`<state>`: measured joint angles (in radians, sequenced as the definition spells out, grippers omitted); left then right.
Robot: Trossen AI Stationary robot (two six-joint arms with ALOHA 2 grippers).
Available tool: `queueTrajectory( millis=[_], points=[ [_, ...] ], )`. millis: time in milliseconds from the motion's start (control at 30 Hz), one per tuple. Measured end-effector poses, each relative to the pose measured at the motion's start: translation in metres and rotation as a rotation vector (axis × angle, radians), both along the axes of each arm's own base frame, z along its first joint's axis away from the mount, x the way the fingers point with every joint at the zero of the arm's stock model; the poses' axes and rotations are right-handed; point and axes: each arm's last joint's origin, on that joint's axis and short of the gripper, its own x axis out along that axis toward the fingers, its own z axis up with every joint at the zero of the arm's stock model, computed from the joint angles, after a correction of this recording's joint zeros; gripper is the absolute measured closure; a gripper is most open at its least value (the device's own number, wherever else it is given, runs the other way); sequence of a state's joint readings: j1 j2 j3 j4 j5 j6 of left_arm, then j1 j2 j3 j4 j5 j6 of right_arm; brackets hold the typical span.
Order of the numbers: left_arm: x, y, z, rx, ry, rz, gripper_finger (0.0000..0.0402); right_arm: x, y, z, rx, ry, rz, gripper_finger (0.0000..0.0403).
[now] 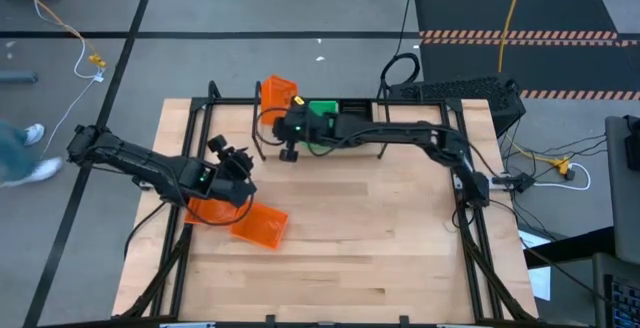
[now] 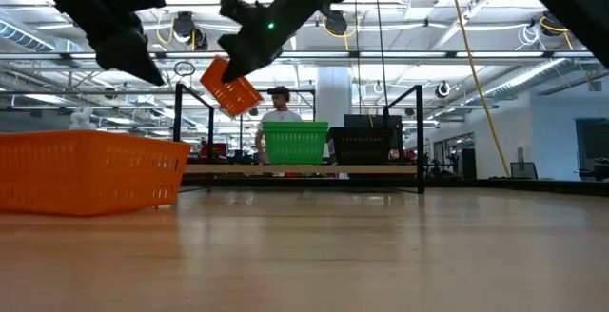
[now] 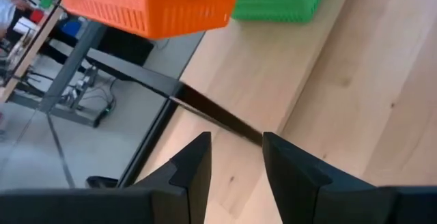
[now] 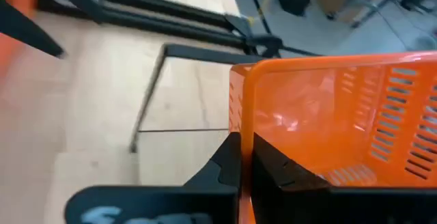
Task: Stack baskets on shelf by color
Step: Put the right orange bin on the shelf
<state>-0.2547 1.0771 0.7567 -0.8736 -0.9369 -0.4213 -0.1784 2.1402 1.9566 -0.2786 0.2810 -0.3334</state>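
The orange basket [image 2: 229, 87] hangs tilted in the air above the left end of the shelf [image 2: 300, 170] — my right pincer [image 4: 246, 157] has its jaws clamped tight on the rim. On the shelf stand a green basket [image 2: 295, 142] and, just beside it, a black basket [image 2: 360, 146]. Nearer me, two more orange baskets [image 1: 250, 218] lie on the table [image 1: 380, 258], touching each other. My left pincer [image 3: 235, 162] hovers over them with its jaws partly apart — nothing between them. A person [image 2: 280, 103] shows beyond the shelf.
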Motion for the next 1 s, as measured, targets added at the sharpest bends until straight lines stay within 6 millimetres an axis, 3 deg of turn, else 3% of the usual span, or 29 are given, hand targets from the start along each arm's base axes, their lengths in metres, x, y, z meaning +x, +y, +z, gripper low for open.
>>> queueTrajectory(
  millis=[367,1000],
  points=[
    [-0.002,0.017,0.0,0.077,0.092,0.057,0.0266,0.028,0.01,-0.04,-0.027,0.071,0.016,0.04],
    [-0.002,0.025,-0.001,0.049,0.066,0.124,0.0266,0.021,0.01,-0.049,0.127,0.146,0.042,0.0396]
  ],
)
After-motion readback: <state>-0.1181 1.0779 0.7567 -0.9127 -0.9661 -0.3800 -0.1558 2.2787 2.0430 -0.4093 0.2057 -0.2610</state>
